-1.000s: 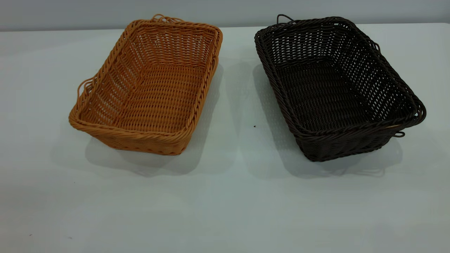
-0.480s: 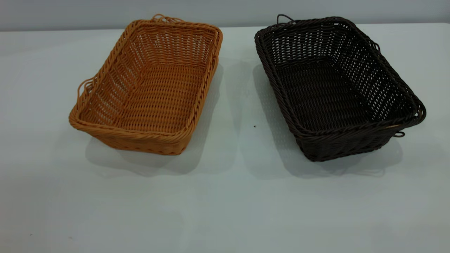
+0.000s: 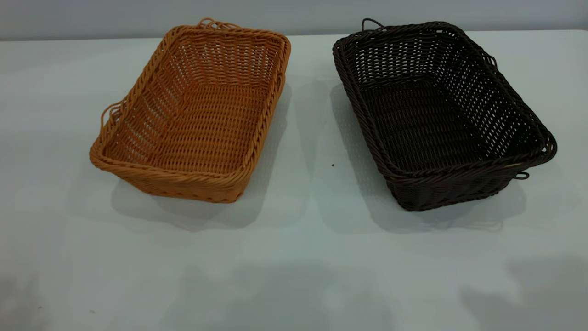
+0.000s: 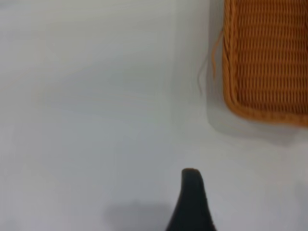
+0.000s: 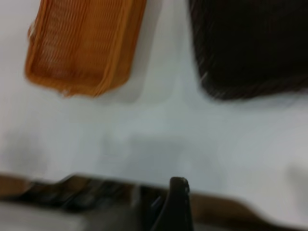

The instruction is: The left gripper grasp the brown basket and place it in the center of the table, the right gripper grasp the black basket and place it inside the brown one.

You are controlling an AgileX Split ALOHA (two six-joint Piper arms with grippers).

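The brown basket point(image 3: 193, 115) stands on the white table point(image 3: 303, 257) at the left, and the black basket point(image 3: 436, 115) stands at the right, a gap apart. Both are upright and empty. Neither gripper shows in the exterior view. My left gripper shows in its wrist view only as one black finger point(image 4: 192, 199) over bare table, well short of the brown basket's corner point(image 4: 269, 62). My right gripper shows as one black finger point(image 5: 175, 204) near the table's front edge, far from the black basket point(image 5: 250, 43) and the brown basket point(image 5: 82, 43). Nothing is held.
Soft shadows lie on the table's near edge at the lower left point(image 3: 18, 299), the middle point(image 3: 275, 294) and the lower right point(image 3: 528, 285). A small dark speck point(image 3: 332, 165) sits between the baskets. A grey wall runs behind the table.
The baskets have not moved. Dark shadows have appeared and grown along the table's near edge, at the middle and the lower right.
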